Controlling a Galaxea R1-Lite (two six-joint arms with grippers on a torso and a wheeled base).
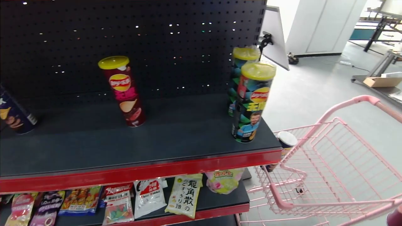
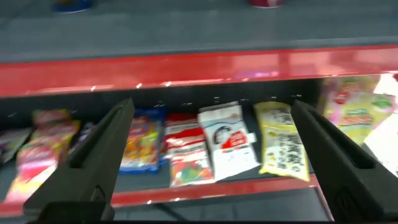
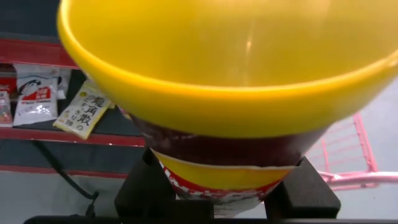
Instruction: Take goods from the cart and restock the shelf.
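Observation:
My right gripper (image 3: 227,190) is shut on a chip can (image 3: 230,93) with a yellow lid and a maroon body; the can fills the space between the two black fingers (image 3: 149,190). My left gripper (image 2: 211,112) is open and holds nothing; it faces the lower shelf's snack bags (image 2: 227,140). The upper shelf (image 1: 94,138) carries a maroon can (image 1: 123,91) in the middle, two green-and-black cans (image 1: 252,103) at its right end and a dark blue can (image 1: 12,114) at the far left. In the pink cart (image 1: 329,166) to the right lies a white-lidded can (image 1: 286,139).
The shelf has a black pegboard back (image 1: 157,37) and a red front edge (image 1: 141,171). Bare shelf surface lies between the maroon can and the green-and-black cans. A white sign (image 1: 274,34) sticks out at the shelf's right end. Beyond the cart, a cardboard box (image 1: 381,81) sits on a low trolley.

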